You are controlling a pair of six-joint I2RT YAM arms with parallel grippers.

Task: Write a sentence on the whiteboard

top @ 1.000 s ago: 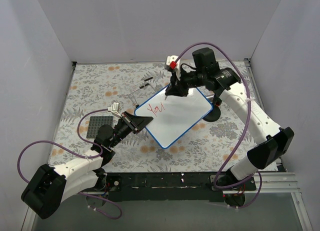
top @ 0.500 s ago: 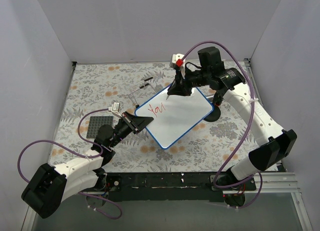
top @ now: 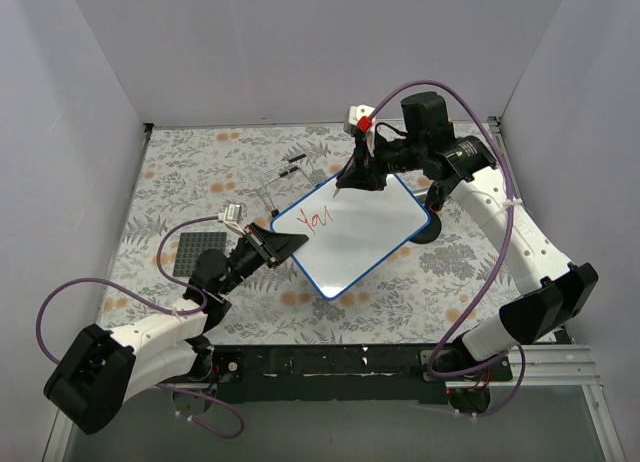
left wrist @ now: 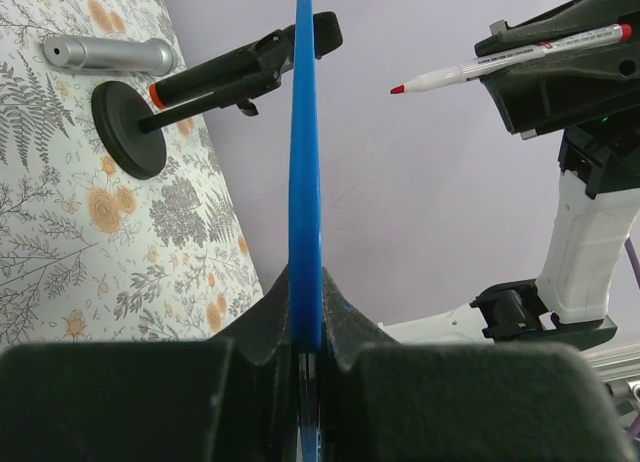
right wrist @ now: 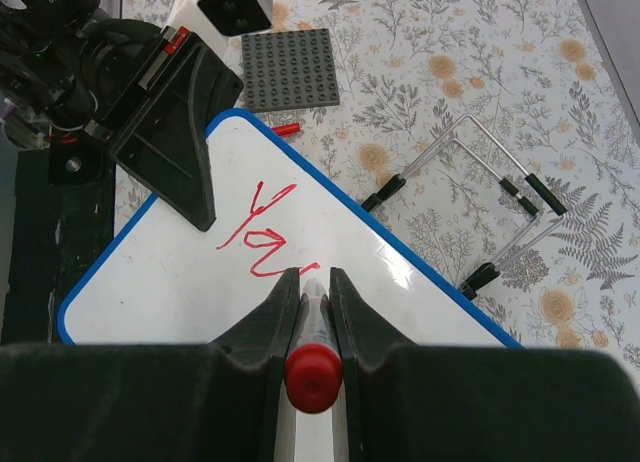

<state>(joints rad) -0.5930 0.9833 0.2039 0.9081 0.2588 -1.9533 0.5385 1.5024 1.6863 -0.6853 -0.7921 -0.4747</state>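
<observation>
**One word down, pen off the board**

I judge the writing to be in its early part. Only the opening of the sentence (right wrist: 262, 237) is on the board, a few red letters, and most of the white is bare.

Nearest me, the left gripper (left wrist: 305, 282) acts as the clamp. Its fingers (left wrist: 268, 317) are pressed together on the blue rim of the whiteboard (left wrist: 303, 132), which runs straight out from between them, edge-on to that wrist camera. From above, the left gripper (top: 275, 244) bites the board's near-left corner, and the whiteboard (top: 360, 237) stretches away from the fingers toward the other arm.

Farther out, the right gripper (right wrist: 313, 287) is pinched on the marker (right wrist: 313, 372), red end toward the wrist and tip pointing forward past the fingertips. The red letters lie just ahead and to the left of those fingers. In the left wrist view, the tip of the marker (left wrist: 500, 67) hangs clear of the board's face, so nothing is being drawn.

The next move calls for lowering the tip onto bare white just past the last letter. It needs light, even pressure while my left clamp holds the board against the push.
</observation>
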